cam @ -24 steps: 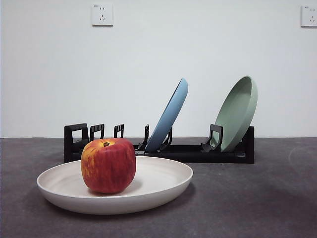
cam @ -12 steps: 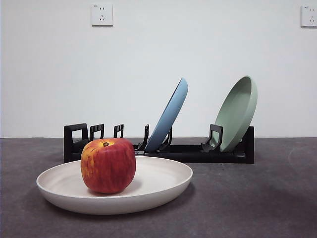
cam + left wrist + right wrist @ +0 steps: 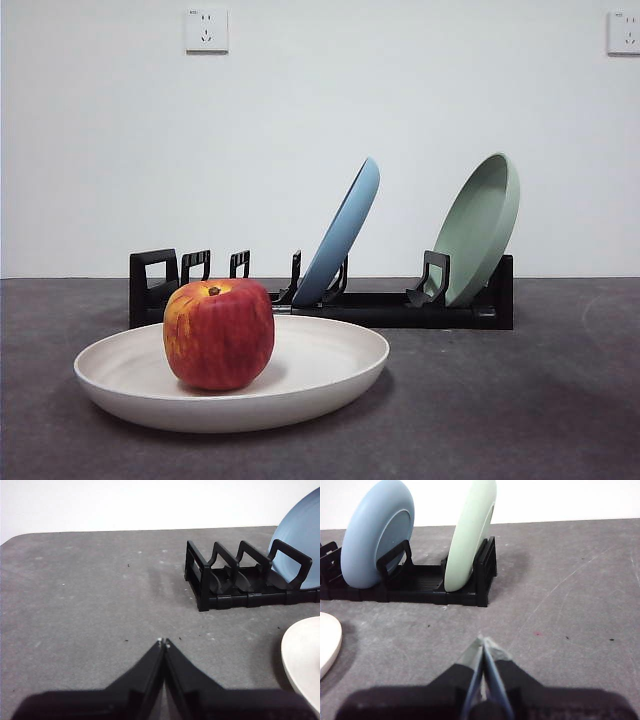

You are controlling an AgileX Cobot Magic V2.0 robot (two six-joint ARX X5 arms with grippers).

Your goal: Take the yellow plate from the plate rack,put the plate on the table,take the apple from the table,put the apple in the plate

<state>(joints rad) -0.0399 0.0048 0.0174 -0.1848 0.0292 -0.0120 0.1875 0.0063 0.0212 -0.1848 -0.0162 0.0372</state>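
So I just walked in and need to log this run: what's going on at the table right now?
Nothing is being handled at the moment. The apple sits in the yellow plate, which lies flat on the table in front of the plate rack. The light blue plate and the sage green plate stand in the rack. The left gripper and the right gripper are both shut and empty, hanging over bare table off to either side of the yellow plate.

Above apple: unobstructed.
Behind yellow plate: blocked by plate rack, blue plate, green plate.
Tabletop, right side: open.
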